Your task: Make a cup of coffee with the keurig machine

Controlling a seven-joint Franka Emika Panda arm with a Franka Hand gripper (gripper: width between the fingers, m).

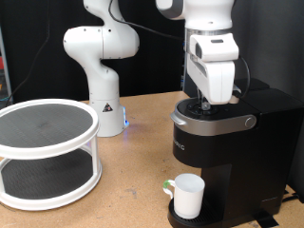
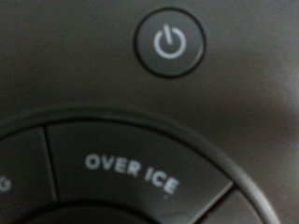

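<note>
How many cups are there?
1. The white cup stands on the drip tray at the base of the keurig machine, low in the exterior view. The end effector is down on the machine's top. Others could be hidden behind the machine.

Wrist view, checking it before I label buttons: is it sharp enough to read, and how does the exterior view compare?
Wrist view: dim and slightly soft, yet the OVER ICE button and power button are legible. Exterior view: evenly lit and sharper; the gripper sits on the keurig machine, the cup on its tray.
</note>
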